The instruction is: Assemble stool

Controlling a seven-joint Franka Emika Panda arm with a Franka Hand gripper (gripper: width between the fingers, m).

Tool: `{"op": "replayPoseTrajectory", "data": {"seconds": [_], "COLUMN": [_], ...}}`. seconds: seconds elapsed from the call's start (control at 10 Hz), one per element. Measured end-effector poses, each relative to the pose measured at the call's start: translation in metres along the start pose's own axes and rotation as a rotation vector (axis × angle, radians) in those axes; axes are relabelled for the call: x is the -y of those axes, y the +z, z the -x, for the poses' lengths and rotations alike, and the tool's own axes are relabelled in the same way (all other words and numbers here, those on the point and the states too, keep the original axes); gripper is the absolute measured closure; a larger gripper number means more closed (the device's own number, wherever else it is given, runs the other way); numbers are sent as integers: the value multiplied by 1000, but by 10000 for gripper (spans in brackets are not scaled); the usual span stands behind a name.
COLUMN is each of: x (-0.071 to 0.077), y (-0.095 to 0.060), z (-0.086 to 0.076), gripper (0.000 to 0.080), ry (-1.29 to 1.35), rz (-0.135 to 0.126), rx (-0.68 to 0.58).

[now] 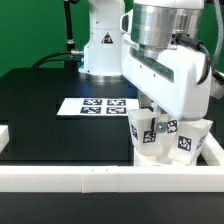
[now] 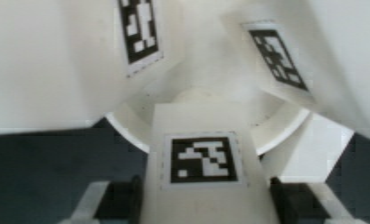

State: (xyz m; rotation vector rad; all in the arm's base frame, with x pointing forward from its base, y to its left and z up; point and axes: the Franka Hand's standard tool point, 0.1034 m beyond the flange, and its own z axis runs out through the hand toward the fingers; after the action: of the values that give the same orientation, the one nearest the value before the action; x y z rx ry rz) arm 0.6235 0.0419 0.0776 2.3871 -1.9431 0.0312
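The white stool stands upside down at the exterior view's right front corner, its round seat disc (image 1: 165, 157) on the table with three tagged legs pointing up. My gripper (image 1: 157, 115) reaches down over it. In the wrist view the gripper (image 2: 205, 203) is shut on the nearest leg (image 2: 203, 150), with a dark pad pressed on each side of it. This leg stands upright in the seat disc (image 2: 292, 135). Two other legs (image 2: 143, 35) (image 2: 276, 55) stand behind it. In the exterior view the held leg (image 1: 162, 128) is partly hidden by the hand.
The marker board (image 1: 98, 105) lies mid-table on the black mat. A long white border rail (image 1: 90, 180) runs along the front, and another (image 1: 216, 150) runs along the exterior view's right, close beside the stool. The robot base (image 1: 100, 45) stands at the back.
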Motion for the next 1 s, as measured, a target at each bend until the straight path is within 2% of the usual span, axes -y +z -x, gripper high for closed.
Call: {"op": "replayPoseTrajectory", "data": {"seconds": [0.2,0.3,0.5,0.7,1.0], "x": [0,3,4,8,14], "y": [0,1,3,4,3], "z": [1,0,2,9,21], "gripper": [459,459,459,459,459], "ry": [129,264,614,781,915], "rz": [-2,-22,-82,-130,-170], "rx": [4,28,78,133,215]}}
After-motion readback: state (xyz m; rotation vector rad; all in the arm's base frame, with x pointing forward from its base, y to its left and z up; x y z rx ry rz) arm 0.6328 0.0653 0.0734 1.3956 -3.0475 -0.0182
